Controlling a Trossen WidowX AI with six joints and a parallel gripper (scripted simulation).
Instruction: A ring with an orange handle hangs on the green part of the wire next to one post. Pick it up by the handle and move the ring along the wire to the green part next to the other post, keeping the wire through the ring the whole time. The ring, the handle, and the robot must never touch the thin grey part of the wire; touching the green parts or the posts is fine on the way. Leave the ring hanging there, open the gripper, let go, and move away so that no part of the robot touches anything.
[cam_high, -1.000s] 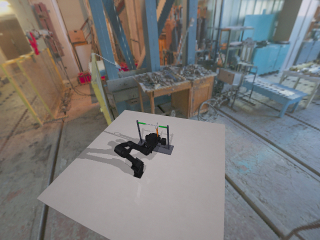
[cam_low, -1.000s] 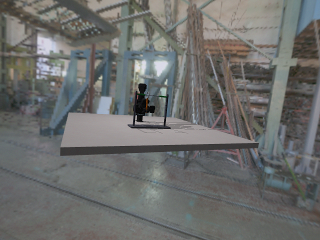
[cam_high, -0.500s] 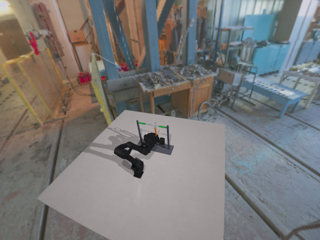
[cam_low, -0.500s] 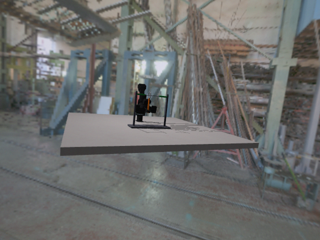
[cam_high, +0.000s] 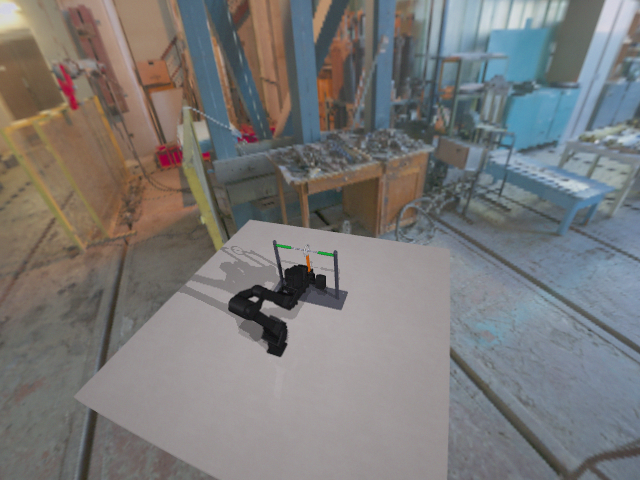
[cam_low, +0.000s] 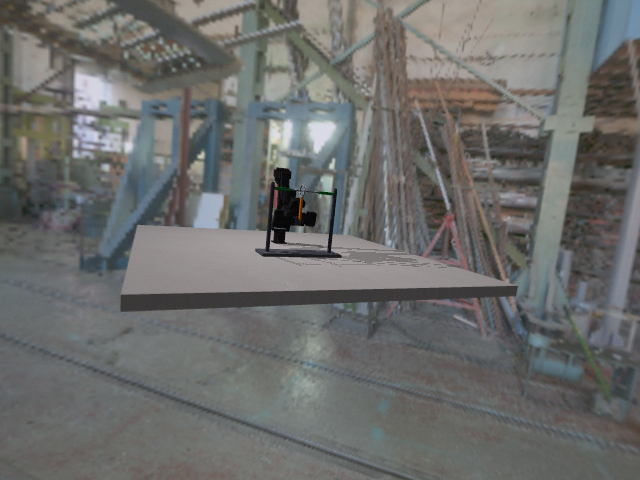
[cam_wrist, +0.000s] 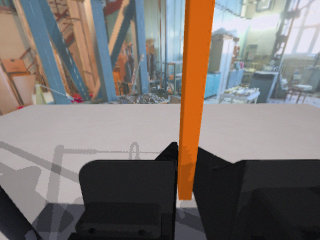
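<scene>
The ring (cam_high: 307, 256) (cam_low: 302, 190) is around the grey middle stretch of the wire, between the green parts; whether it touches the wire is too small to tell. Its orange handle (cam_high: 308, 263) (cam_low: 300, 206) (cam_wrist: 195, 75) points down, nearly upright. My gripper (cam_high: 310, 274) (cam_wrist: 180, 147) is shut on the handle's lower end, below the wire. In the top view, one green part (cam_high: 283, 246) is by the left post (cam_high: 279, 266), the other green part (cam_high: 325, 253) by the right post (cam_high: 336, 273). The wrist view does not show the ring itself.
The posts stand on a dark base plate (cam_high: 337, 304) (cam_low: 284, 253) on the table (cam_high: 361, 387) (cam_low: 206, 273). The arm reaches in from the near side in the top view. A dark bar (cam_wrist: 15, 212), probably the left post, crosses the wrist view's lower left corner.
</scene>
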